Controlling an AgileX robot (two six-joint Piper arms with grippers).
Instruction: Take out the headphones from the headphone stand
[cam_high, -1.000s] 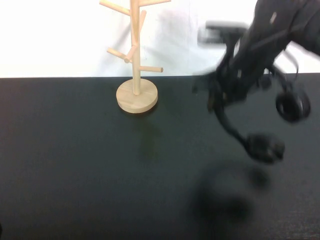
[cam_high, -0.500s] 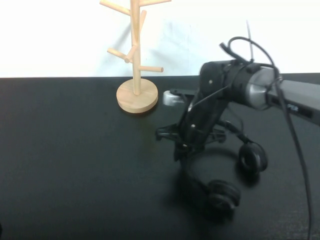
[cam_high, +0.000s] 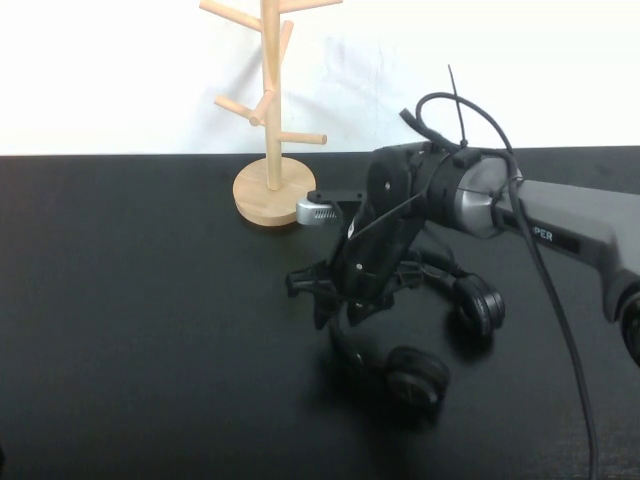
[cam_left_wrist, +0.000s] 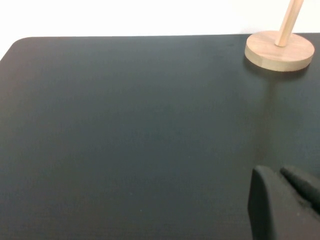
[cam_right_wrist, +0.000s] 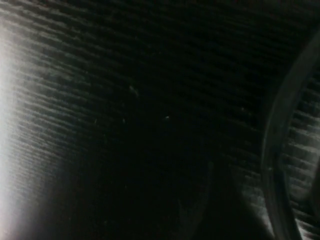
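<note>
A light wooden headphone stand (cam_high: 271, 110), its slim upright pole bristling with angled pegs above a round disc base, stands bare at the far edge of a matte black table (cam_high: 130, 330) set against a plain white wall (cam_high: 100, 70). The black headphones (cam_high: 425, 335), a thin curved headband joining two round padded ear cups, lie low over the tabletop to the right of the stand and well apart from it, one cup nearer the camera and the other farther right. The right gripper (cam_high: 345, 300), at the end of a black and grey arm trailing dark cables, reaches down at the headband between the cups; its fingers are opening, no longer clamped on the band, and the right wrist view offers only dark woven texture and a curved black band (cam_right_wrist: 277, 150). The left gripper (cam_left_wrist: 285, 205) hangs over bare table on the robot's left, its dark fingers pressed close together, holding nothing.
</note>
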